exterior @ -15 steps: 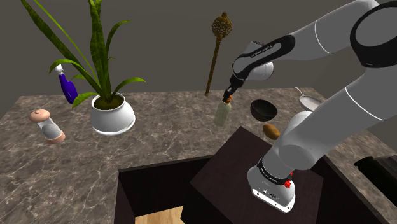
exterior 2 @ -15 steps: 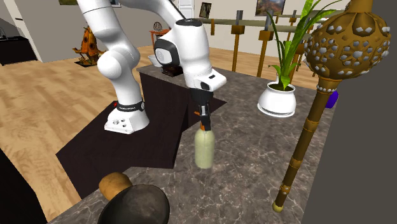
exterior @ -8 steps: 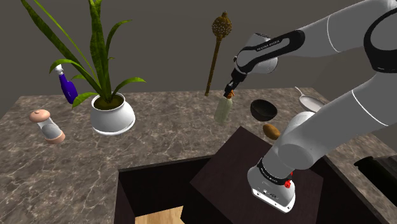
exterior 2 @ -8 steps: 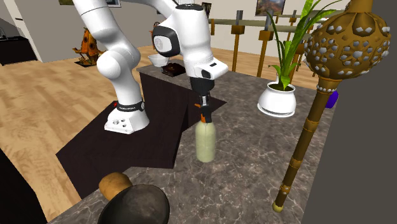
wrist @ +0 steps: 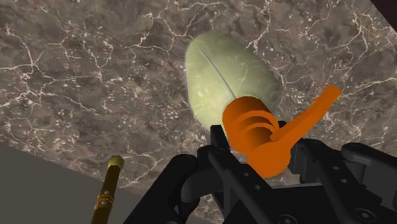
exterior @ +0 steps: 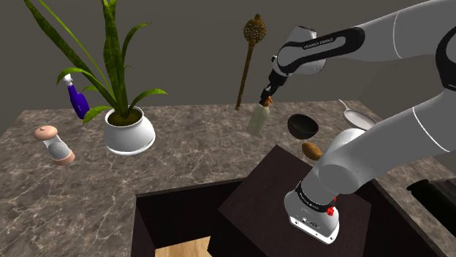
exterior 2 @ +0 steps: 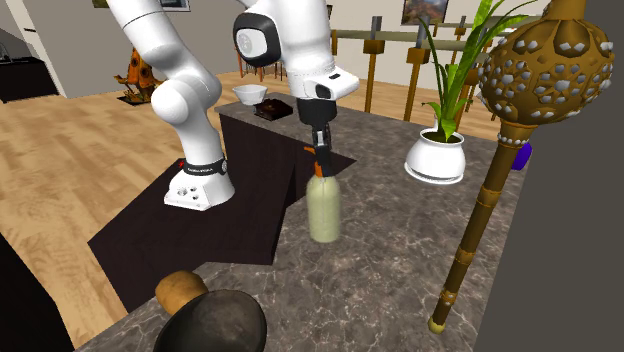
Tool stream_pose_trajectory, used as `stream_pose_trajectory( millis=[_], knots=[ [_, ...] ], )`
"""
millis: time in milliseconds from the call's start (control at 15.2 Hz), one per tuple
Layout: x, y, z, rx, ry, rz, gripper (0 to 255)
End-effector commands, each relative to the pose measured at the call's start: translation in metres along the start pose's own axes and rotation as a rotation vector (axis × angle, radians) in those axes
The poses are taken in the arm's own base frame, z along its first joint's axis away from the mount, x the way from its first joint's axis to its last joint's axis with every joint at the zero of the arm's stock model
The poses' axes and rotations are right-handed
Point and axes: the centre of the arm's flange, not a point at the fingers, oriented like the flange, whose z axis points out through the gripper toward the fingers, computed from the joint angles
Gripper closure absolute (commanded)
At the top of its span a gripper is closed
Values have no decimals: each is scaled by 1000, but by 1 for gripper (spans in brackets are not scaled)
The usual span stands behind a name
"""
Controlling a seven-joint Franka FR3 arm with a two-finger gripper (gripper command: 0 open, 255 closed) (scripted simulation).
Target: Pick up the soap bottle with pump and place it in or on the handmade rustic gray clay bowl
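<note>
One white plant pot (exterior: 128, 135) sits on the stone surface (exterior: 183, 168) at the shoulder view's left. Near the middle, your black fingers (exterior: 268, 91) are clamped tight on the orange pump (wrist: 261, 137) of the pale green soap bottle (exterior: 256, 121), which hangs from them over the surface. Right of it, a little apart, sits the dark bowl (exterior: 302, 126), with a brown lump (exterior: 312, 151) close by.

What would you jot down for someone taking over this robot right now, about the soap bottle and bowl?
The gripper is shut on the soap bottle, at its orange pump.
The bottle hangs upright, seemingly just off the counter.
The bowl, dark, sits on the counter, right of the bottle in the shoulder view.
Done: the grasp.
Left: carry the bottle over, set it in the bowl, let go.
</note>
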Motion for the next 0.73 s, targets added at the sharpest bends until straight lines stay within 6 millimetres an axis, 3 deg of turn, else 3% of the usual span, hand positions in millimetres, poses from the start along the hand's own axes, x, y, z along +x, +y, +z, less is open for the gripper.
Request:
stream_pose_trajectory(
  millis=[0, 660],
  knots=[
    [2, 1, -11, 0, 0, 0, 255],
    [11, -2, -63, 0, 0, 0, 255]
  ],
)
